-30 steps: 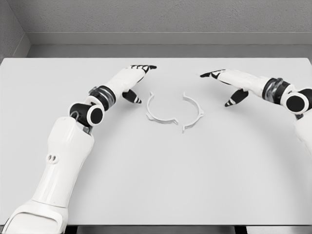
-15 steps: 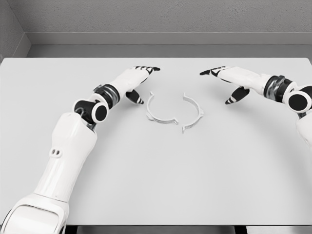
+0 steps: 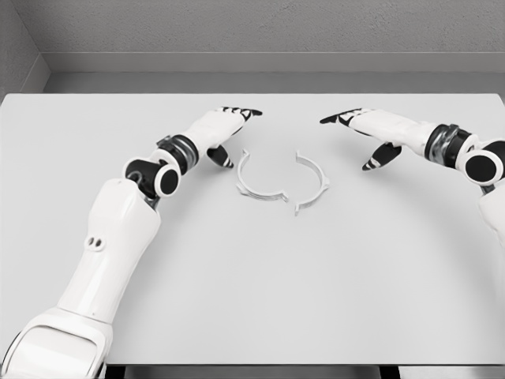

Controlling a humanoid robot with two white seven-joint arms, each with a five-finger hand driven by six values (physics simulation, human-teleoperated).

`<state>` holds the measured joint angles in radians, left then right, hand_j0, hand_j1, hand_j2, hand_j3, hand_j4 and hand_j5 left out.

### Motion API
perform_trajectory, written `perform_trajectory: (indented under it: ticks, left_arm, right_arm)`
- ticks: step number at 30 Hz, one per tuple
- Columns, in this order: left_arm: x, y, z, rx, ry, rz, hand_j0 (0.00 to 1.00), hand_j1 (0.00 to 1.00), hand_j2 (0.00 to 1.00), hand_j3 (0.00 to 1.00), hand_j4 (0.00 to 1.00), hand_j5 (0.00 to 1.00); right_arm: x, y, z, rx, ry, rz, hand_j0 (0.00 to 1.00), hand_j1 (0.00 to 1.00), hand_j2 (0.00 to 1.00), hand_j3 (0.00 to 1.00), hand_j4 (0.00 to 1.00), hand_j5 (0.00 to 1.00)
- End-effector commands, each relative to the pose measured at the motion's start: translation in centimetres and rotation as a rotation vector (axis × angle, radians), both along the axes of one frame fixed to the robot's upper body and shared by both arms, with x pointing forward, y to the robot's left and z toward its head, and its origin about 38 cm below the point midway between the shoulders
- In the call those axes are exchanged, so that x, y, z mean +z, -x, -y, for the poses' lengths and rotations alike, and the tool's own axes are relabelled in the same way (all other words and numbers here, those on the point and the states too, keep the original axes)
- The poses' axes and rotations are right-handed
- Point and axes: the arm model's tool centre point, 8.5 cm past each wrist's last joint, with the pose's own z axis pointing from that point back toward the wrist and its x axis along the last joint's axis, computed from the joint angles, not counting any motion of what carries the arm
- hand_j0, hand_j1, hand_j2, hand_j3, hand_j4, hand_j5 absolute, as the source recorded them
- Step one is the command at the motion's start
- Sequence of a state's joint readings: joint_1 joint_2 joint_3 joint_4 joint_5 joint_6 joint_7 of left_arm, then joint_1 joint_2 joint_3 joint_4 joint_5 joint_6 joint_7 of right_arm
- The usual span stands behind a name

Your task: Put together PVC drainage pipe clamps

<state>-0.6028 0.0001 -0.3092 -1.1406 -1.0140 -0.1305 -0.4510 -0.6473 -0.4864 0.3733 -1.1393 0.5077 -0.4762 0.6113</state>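
2 white half-ring clamp pieces are lying near the middle of the white bench (image 3: 252, 276): the left clamp half (image 3: 254, 180) is opening toward the right, the right clamp half (image 3: 312, 182) is opening toward the left, and their lower ends are sitting close together, though whether they are touching is too fine to tell. Both are looking like thin, light, rigid plastic arcs, likely slick and apt to skid on the smooth surface; the small tabs at the ends and the outer curve are offering the best places to pinch. The left hand (image 3: 218, 131) is hovering just up and left of its piece, fingers extended and loosely spread, holding nothing. The right hand (image 3: 371, 128) is hovering up and right of the other piece, fingers likewise extended and holding nothing. No brand, label or writing is showing anywhere.
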Motion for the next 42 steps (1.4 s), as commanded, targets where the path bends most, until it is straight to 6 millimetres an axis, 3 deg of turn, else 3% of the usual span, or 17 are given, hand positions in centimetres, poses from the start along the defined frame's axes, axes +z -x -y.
perform_trajectory:
  ticks: [1,26,42]
  left_arm:
    - [-0.2,0.1,0.4,-0.011,-0.007,-0.004,1.00,1.00,1.00,1.00,1.00,1.00]
    - [0.4,0.5,2.1,-0.068,-0.022,0.020,1.00,1.00,1.00,1.00,1.00,1.00]
    - [-0.1,1.1,3.5,-0.109,-0.029,0.011,1.00,1.00,1.00,1.00,1.00,1.00]
  right_arm:
    - [0.3,0.0,0.0,0.002,-0.003,0.007,1.00,1.00,1.00,1.00,1.00,1.00]
    - [0.8,-0.1,1.9,-0.029,0.022,0.011,1.00,1.00,1.00,1.00,1.00,1.00]
    - [0.7,0.0,1.8,-0.026,0.022,0.008,1.00,1.00,1.00,1.00,1.00,1.00]
